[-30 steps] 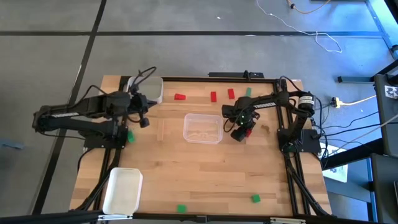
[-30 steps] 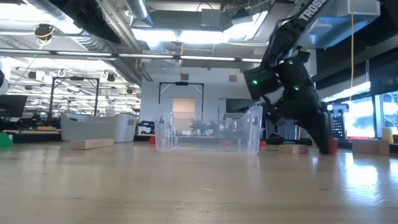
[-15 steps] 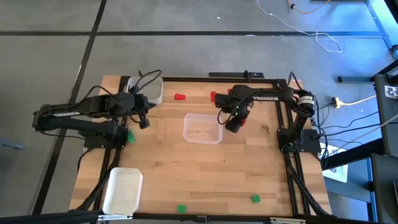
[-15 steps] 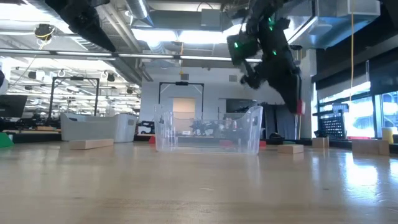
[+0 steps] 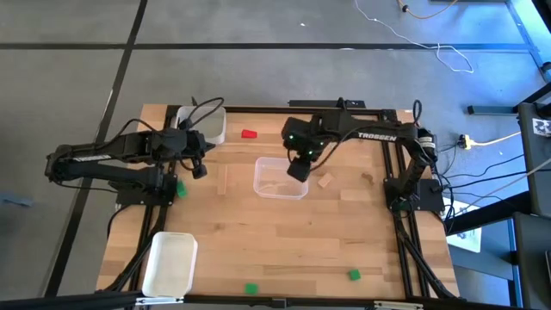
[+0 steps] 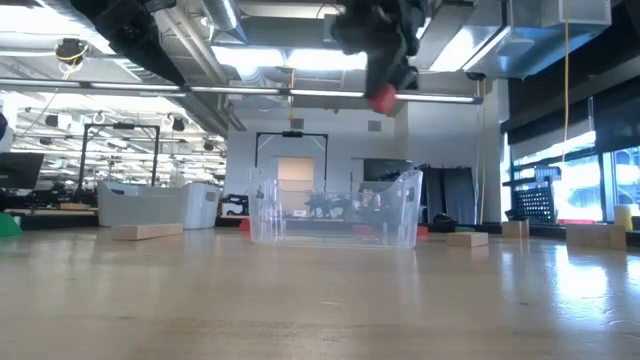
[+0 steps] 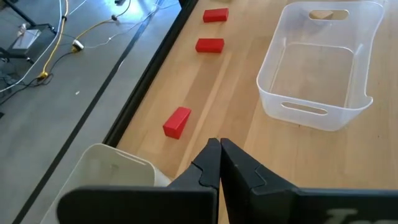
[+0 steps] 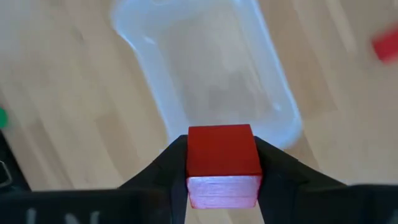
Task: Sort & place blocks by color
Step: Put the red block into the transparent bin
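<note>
A red block [image 8: 222,163] sits between the fingers of my right gripper [image 5: 298,169], which is shut on it. In the low view the red block [image 6: 383,98] hangs high above the clear tray [image 6: 335,215]. From above, the gripper stands over the right end of that tray [image 5: 274,182], which lies mid-table. My left gripper [image 7: 219,144] is shut on nothing and hovers at the table's left side [image 5: 200,170]. A red block [image 5: 249,134] lies near the far edge. A tan block [image 5: 325,181] lies right of the tray. My right gripper pinches the red block by two opposite sides [image 8: 194,155], one finger [image 8: 168,165] on each. The fingers come from above, pointing steeply down. The block is lifted clear, well above the tray's rim.
Three red blocks [image 7: 177,121], [image 7: 209,45], [image 7: 216,15] lie along the far edge. Green blocks [image 5: 180,188] lie near the front edge [image 5: 250,288], [image 5: 353,275] and beside the left arm. White trays stand at the near left [image 5: 169,263] and far left [image 5: 211,123].
My right gripper has risen from the table right of the clear tray, taking the red block up with it. It has swung toward the table's left and tipped further downward, and now stands above the tray's right end.
</note>
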`<state>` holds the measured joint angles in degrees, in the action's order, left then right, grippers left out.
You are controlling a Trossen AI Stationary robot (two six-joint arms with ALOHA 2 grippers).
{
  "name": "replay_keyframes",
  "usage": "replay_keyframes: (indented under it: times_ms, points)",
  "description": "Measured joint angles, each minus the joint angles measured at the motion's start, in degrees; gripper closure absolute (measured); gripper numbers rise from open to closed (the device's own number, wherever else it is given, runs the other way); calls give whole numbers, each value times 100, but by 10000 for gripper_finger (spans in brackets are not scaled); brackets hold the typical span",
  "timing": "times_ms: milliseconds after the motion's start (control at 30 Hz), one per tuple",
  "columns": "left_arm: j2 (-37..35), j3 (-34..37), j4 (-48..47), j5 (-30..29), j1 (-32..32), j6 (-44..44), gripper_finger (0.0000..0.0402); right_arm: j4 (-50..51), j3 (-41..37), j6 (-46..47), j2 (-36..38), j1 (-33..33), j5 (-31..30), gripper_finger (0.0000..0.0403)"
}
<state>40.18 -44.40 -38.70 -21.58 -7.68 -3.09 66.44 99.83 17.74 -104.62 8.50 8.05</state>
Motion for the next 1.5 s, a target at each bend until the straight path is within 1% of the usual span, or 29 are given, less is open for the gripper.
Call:
replay_keyframes:
  times_ms: [100,333,400,567,667,867,1100,1167,1300,1367,1500]
  points:
    - [0,0,0,0,0,0,401,-344,4,-4,-211,-139,17,269]
    - [0,0,-80,20,-2,-3,401,-763,4,-191,-1058,-198,150,269]
    - [0,0,-168,195,-2,-4,401,-811,0,-281,-1270,-196,155,269]
    - [0,0,-291,868,0,-4,401,-894,0,-312,-1627,-194,216,269]
    - [0,1,-310,1063,0,-4,401,-937,0,-323,-1789,-194,216,269]
    - [0,2,-319,1062,0,-4,401,-957,0,-326,-1989,-193,214,269]
    - [0,4,-321,1060,-2,-4,401,-1019,0,-299,-1995,-170,212,269]
    - [0,4,-321,1060,0,-2,401,-1027,0,-297,-1995,-170,212,256]
    - [0,4,-326,1058,-1,-2,401,-1059,0,-302,-1995,-170,212,210]
    - [0,4,-326,1058,-2,0,401,-1057,0,-300,-1995,-171,212,201]
    - [0,5,-326,1058,-2,-2,401,-1057,0,-302,-1995,-170,212,196]
